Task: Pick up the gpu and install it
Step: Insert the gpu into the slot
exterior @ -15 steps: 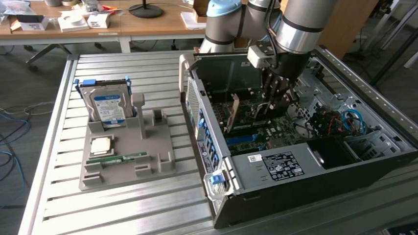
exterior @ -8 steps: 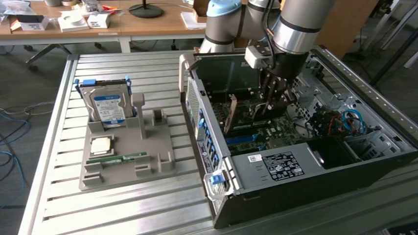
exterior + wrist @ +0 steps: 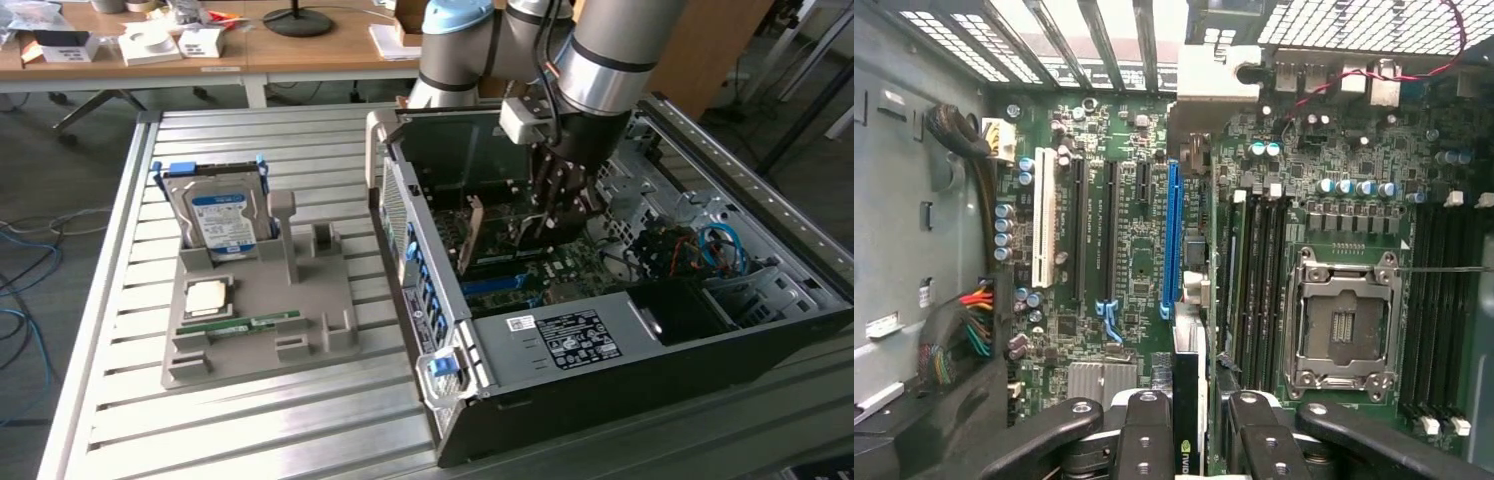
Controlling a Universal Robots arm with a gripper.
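Note:
My gripper [image 3: 561, 212] reaches down into the open computer case [image 3: 561, 340] and is shut on the gpu [image 3: 514, 238], which stands on edge over the motherboard. The card's pale end bracket [image 3: 470, 235] faces the case's slotted rear wall. In the wrist view the gripper [image 3: 1189, 425] pinches the gpu [image 3: 1191, 365] edge-on between its black fingers [image 3: 1144, 430], a green logo showing on the card. The card runs close alongside the long blue slot [image 3: 1172, 240], and its silver bracket [image 3: 1219, 75] sits by the rear openings. Whether the card touches the slot I cannot tell.
A grey holder tray [image 3: 254, 350] on the slatted metal table carries a silver hard drive with a blue label [image 3: 220, 215], a processor [image 3: 207, 297] and a narrow green memory stick [image 3: 240, 323]. Inside the case are the empty processor socket [image 3: 1344, 325], memory slots [image 3: 1259, 280] and cable bundles [image 3: 969, 330].

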